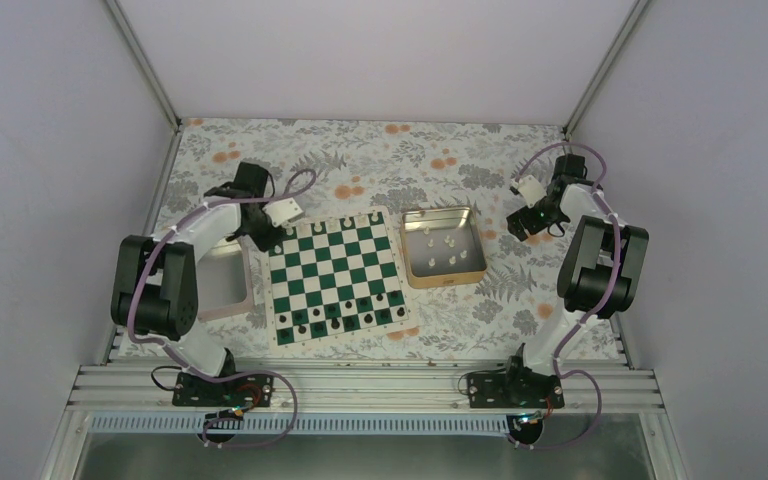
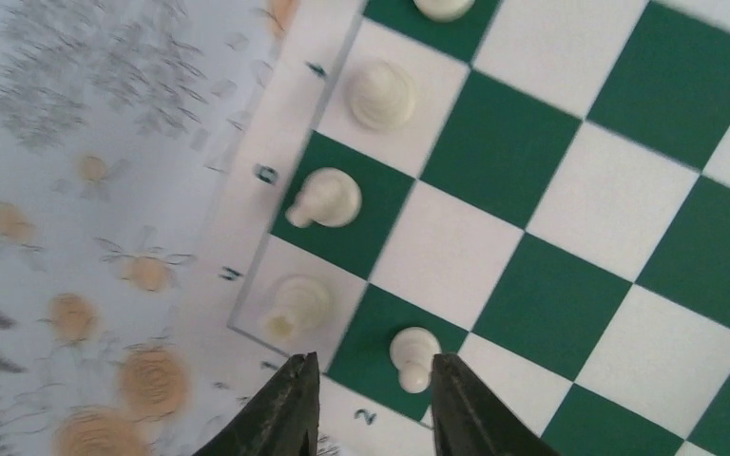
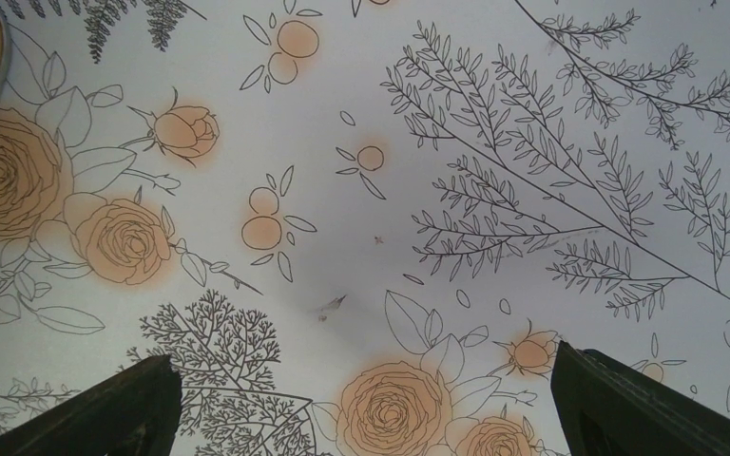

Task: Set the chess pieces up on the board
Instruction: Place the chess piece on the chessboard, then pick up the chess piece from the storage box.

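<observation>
- Board (image 1: 335,275) lies mid-table on a floral cloth (image 1: 360,160), square-on but turned slightly.
- Around it, top view: tan tin (image 1: 472,250) at the board's 3 o'clock, just beside it, not touching. Grey tray (image 1: 244,292) at 9 o'clock, mostly hidden under the left arm.
- Chess pieces (image 2: 325,198), white: split between the board's 12 o'clock edge and the tin.
- Count, left wrist view: five white pieces in frame. Four run in a line down the outermost file, and the one at the top of the frame is cut off. The fifth is one square inward.
- Count, tin: about six white pieces loose inside, too small to be sure.
- Dark pieces (image 1: 340,315): two rows along the board's 6 o'clock edge. The exact number is not readable.
- Left gripper (image 2: 372,361): over the board's 10 o'clock corner, jaws at a narrow gap and clamping nothing. A small piece (image 2: 413,356) stands on a green square just off the tips, close against the finger at 5 o'clock in the frame. Whether they touch cannot be told.
- Right gripper (image 3: 363,356): at 3 o'clock of the tin, well off the board, jaws spread wide and empty over bare cloth. Only the tin's edge shows, at 10 o'clock in its wrist frame.
</observation>
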